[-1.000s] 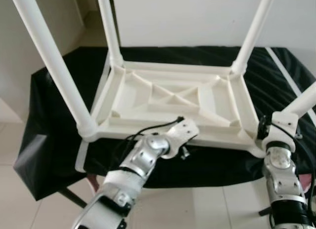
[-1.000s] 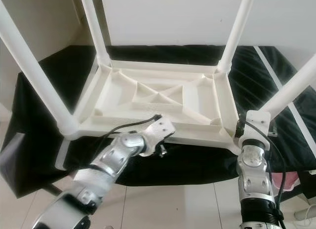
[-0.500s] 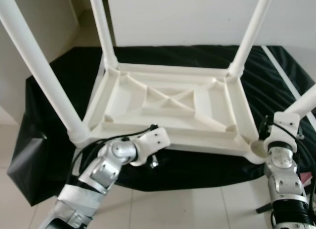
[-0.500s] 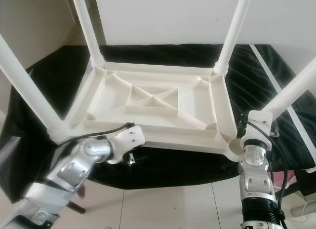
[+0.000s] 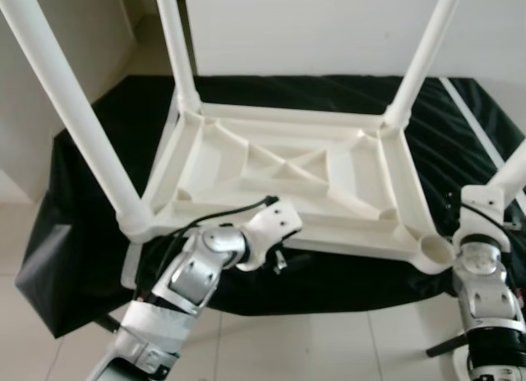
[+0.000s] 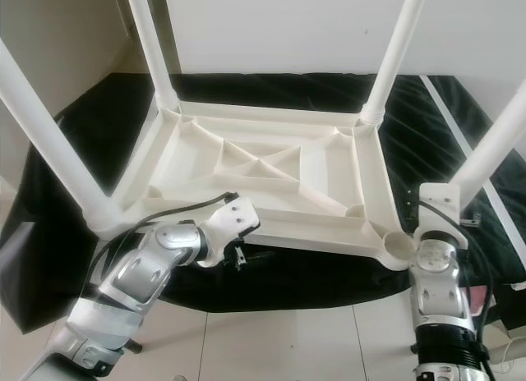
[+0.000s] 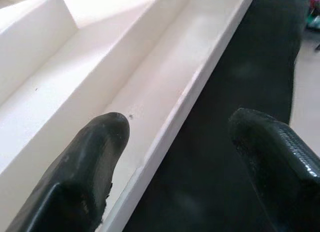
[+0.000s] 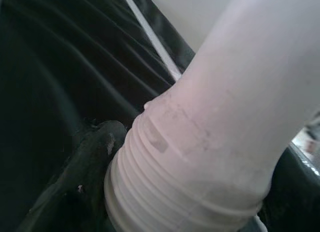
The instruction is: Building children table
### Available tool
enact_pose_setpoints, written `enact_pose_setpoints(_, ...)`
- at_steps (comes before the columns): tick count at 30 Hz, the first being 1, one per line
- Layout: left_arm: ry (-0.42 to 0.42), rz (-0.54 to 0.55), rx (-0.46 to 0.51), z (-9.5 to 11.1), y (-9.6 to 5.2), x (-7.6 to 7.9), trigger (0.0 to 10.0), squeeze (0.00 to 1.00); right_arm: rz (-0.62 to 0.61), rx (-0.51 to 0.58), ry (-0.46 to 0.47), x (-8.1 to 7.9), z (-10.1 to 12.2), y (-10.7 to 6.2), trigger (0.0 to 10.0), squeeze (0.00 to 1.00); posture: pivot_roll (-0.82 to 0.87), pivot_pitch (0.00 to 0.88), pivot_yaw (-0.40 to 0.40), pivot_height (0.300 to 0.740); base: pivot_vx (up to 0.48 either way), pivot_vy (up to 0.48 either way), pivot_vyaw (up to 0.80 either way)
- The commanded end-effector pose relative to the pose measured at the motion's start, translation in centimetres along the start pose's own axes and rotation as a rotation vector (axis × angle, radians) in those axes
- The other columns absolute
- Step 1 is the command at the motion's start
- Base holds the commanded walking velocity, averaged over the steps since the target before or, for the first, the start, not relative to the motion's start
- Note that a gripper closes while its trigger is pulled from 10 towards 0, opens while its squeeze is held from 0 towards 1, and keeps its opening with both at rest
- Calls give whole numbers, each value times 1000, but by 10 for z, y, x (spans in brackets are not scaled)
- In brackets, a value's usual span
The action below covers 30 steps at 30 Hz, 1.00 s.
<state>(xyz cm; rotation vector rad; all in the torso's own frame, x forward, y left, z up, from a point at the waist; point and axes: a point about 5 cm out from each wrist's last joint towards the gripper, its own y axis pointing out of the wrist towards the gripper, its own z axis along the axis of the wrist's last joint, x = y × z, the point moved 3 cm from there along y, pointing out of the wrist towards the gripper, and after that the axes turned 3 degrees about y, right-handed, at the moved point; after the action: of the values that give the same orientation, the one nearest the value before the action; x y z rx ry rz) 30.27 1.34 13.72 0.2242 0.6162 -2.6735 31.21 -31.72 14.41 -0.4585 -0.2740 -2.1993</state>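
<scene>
White plastic makes up the children's table (image 5: 288,180), which lies upside down on a tabletop draped in black cloth (image 5: 99,151), its ribbed underside facing up. Three legs are screwed in: the near left leg (image 5: 74,110), the far left leg (image 5: 177,48) and the far right leg (image 5: 423,52), all rising past the upper edge of the head views. The near right corner socket (image 6: 399,245) is empty and round, open to the ceiling. The fourth leg (image 8: 215,127) is gripped by the right hand (image 8: 185,202), its black fingers (image 8: 82,167) closed around the threaded end; in the head views this leg (image 6: 493,143) slants up and to the right, just beside the empty socket but not in it. The left hand (image 7: 175,157) is open, one finger (image 7: 85,167) inside the near rim channel of the frame and the other outside over the cloth, straddling the rim without clamping it. The left arm (image 5: 197,270) covers part of the near rim. A white wall (image 5: 312,28) stands behind, pale floor tiles (image 5: 329,348) lie below. A white strip (image 5: 472,118) crosses the cloth at the right; what it is cannot be told.
</scene>
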Motion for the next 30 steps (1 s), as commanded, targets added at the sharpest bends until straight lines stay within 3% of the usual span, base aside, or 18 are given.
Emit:
enact_pose_setpoints(1, -13, 27, 43, 12, -1, -2, 10000, 0, -61, -22, -41, 12, 2, 4, 10000, 0, -92, 50, -26, 740, 0, 0, 0)
enact_pose_setpoints(6, -23, 18, 68, 18, 0, 2, 10000, 0, -135, -103, -135, 28, -5, 6, 10000, 0, -94, 48, -26, 740, 0, 0, 0)
enact_pose_setpoints(8, -48, 20, 44, 13, 1, 3, 10000, 0, -197, -221, -242, 44, -19, 8, 10000, 0, -96, 49, -27, 740, 0, 0, 0)
enact_pose_setpoints(11, -62, 20, 37, 12, 1, 3, 10000, 0, -203, -270, -309, 50, -24, 8, 10000, 0, -97, 48, -27, 740, 0, 0, 0)
enact_pose_setpoints(12, -67, 20, 34, 12, 1, 4, 10000, 0, -191, -297, -384, 54, -28, 9, 10000, 0, -96, 48, -29, 740, 0, 0, 0)
enact_pose_setpoints(15, -71, 19, 35, 12, 0, 4, 10000, 0, -185, -319, -456, 60, -30, 9, 10000, 0, -95, 47, -29, 740, 0, 0, 0)
enact_pose_setpoints(17, -77, 22, 37, 13, 0, 4, 10000, 0, -154, -334, -607, 66, -30, 10, 10000, 0, -94, 45, -30, 740, 0, 0, 0)
enact_pose_setpoints(19, -81, 23, 38, 14, -1, 4, 10000, 0, -144, -329, -650, 67, -28, 10, 10000, 0, -94, 45, -30, 740, 0, 0, 0)
enact_pose_setpoints(21, -86, 26, 39, 15, -2, 4, 10000, 0, -109, -308, -775, 65, -21, 9, 10000, 0, -94, 40, -27, 740, 0, 0, 0)
enact_pose_setpoints(25, -88, 26, 39, 15, -2, 4, 10000, 0, -94, -298, -814, 64, -20, 9, 10000, 0, -94, 40, -27, 740, 0, 0, 0)
enact_pose_setpoints(26, -90, 28, 40, 16, -2, 4, 10000, 0, -27, -277, -882, 59, -18, 7, 10000, 0, -93, 38, -27, 740, 0, 0, 0)
enact_pose_setpoints(28, -90, 28, 40, 16, -2, 4, 10000, 0, -27, -277, -882, 59, -18, 7, 10000, 0, -93, 38, -27, 740, 0, 0, 0)
enact_pose_setpoints(30, -92, 30, 38, 16, -3, 4, 10000, 0, 46, -274, -971, 55, -18, 3, 10000, 0, -91, 34, -27, 740, 0, 0, 0)
